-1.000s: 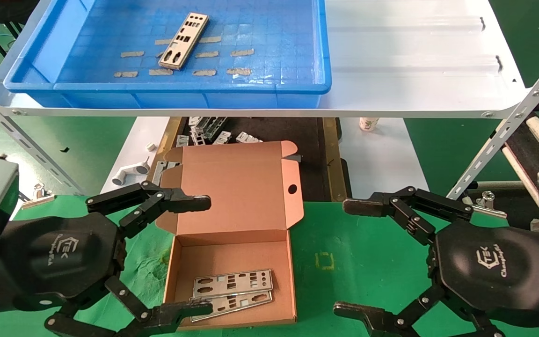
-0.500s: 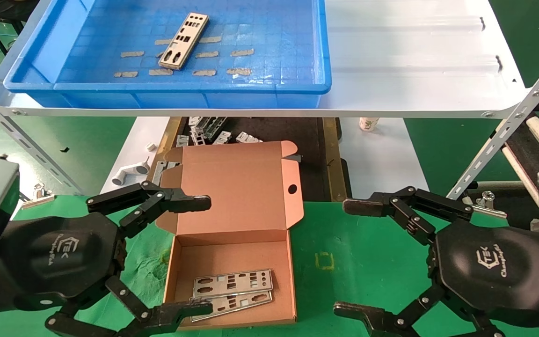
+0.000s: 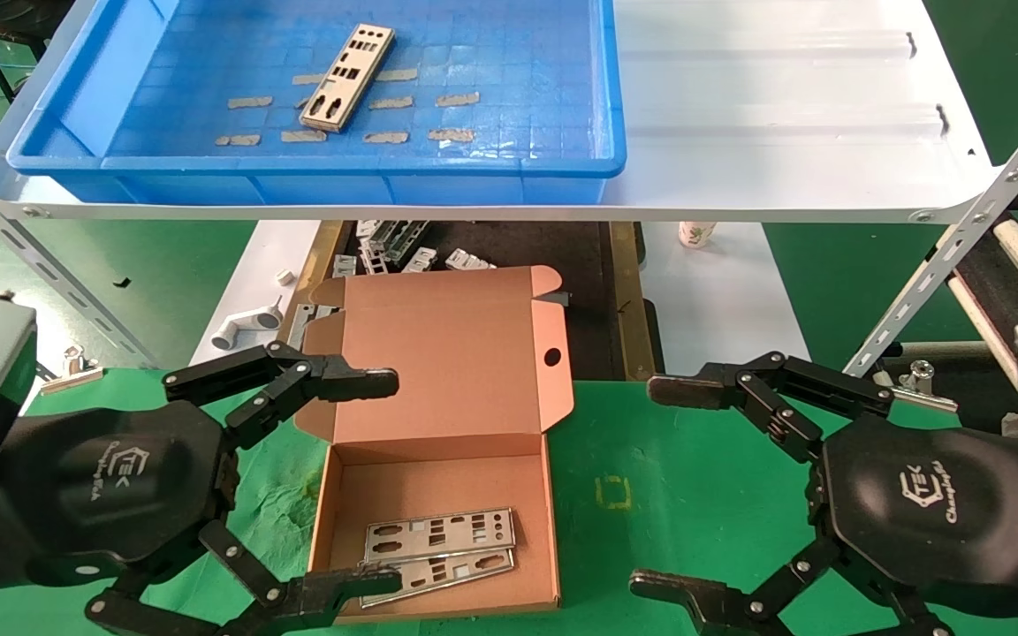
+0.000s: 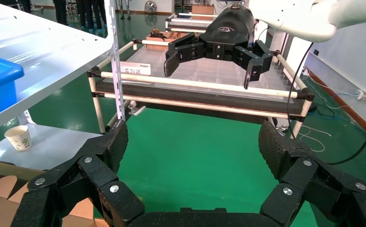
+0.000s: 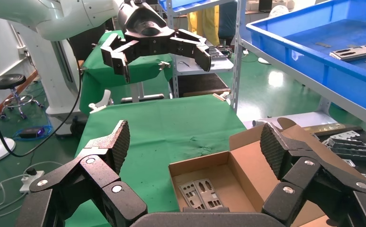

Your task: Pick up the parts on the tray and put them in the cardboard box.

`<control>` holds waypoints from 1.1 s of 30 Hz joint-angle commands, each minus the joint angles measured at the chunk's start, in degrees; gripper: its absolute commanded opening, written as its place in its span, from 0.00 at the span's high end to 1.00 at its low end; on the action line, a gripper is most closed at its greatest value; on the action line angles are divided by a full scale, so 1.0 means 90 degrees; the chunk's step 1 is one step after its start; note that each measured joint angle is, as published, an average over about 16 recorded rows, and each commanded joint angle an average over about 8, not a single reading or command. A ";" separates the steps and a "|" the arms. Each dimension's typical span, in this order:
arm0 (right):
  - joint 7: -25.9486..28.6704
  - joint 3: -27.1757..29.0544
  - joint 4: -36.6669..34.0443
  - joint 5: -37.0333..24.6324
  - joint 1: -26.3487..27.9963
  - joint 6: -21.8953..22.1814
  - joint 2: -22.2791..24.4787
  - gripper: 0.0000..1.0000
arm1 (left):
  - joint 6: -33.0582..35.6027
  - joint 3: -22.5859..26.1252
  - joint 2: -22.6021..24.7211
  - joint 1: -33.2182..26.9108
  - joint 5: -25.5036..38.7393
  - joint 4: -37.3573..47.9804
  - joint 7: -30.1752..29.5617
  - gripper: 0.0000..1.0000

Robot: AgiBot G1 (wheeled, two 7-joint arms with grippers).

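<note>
The blue tray (image 3: 315, 163) sits on the upper shelf at the back left, with one silver punched plate (image 3: 347, 77) lying on its floor among tan tape strips. The cardboard box (image 3: 447, 353) stands open on the green table below, and two plates (image 3: 438, 534) lie overlapped inside it. My left gripper (image 3: 390, 481) is open and empty, low over the box's left side. My right gripper (image 3: 649, 486) is open and empty over the green table, to the right of the box. The right wrist view shows the box (image 5: 247, 165) and its plates (image 5: 200, 194).
The white shelf board (image 3: 783, 106) extends right of the tray on slanted metal struts (image 3: 960, 238). Below the shelf lie small grey-white brackets (image 3: 403, 247), a white pipe-shaped piece (image 3: 248, 327) and a paper cup (image 3: 696, 234). A roller rack (image 4: 195, 87) stands at the right.
</note>
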 commanded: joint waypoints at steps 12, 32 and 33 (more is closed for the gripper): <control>0.0000 0.0000 0.0000 -0.0001 0.0000 0.0000 0.0000 0.00 | 0.0000 0.0000 0.0000 0.0000 -0.0001 0.0000 0.0000 0.00; 0.0000 0.0000 0.0000 -0.0004 0.0000 0.0000 0.0000 0.00 | 0.0000 0.0000 0.0000 0.0000 -0.0002 0.0000 0.0000 0.00; 0.0000 0.0000 0.0000 -0.0004 0.0000 0.0000 0.0000 0.00 | 0.0000 0.0000 0.0000 0.0000 -0.0002 0.0000 0.0000 0.00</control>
